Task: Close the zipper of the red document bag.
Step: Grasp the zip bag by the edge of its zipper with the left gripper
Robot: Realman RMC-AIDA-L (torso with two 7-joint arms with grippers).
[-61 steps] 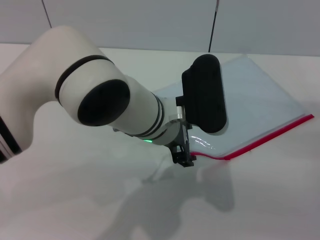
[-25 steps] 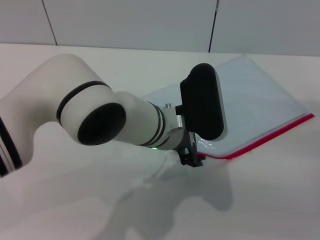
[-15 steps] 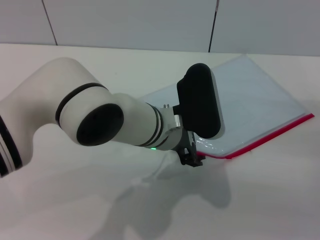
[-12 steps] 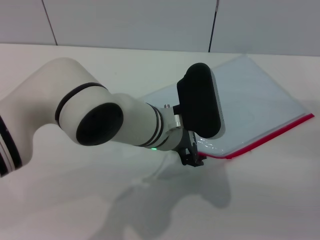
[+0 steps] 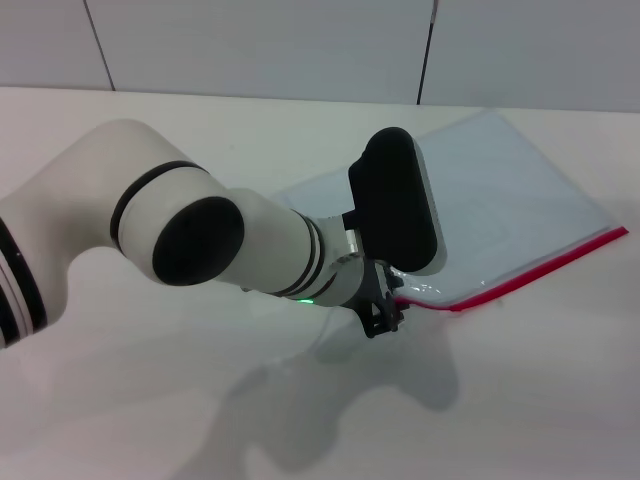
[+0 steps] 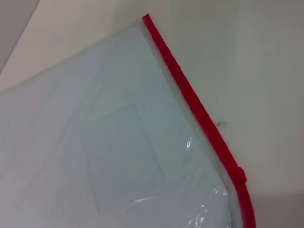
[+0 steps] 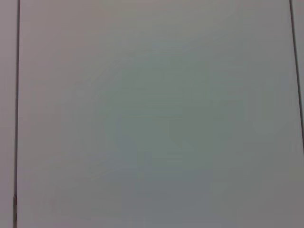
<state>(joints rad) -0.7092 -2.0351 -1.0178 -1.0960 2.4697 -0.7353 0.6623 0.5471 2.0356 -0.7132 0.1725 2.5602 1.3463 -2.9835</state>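
The red document bag (image 5: 510,200) lies flat on the white table, a pale translucent pouch at the right of the head view. Its zipper (image 5: 540,272) is the red strip along the near long edge. My left gripper (image 5: 383,312) is at the bag's near left corner, closing on the corner where the red strip ends. The black wrist housing hides part of that corner. In the left wrist view the bag (image 6: 104,142) fills the left of the picture, crinkled close to the camera. There the zipper (image 6: 190,99) carries a small red slider bump (image 6: 240,175). My right gripper is out of view.
My left arm (image 5: 200,235) covers the middle and left of the head view. A grey panelled wall (image 5: 300,45) stands behind the white table (image 5: 520,400). The right wrist view shows only wall panels (image 7: 152,114).
My left wrist has shifted slightly left and towards me. The bag's near corner and the end of the red strip have shifted a little.
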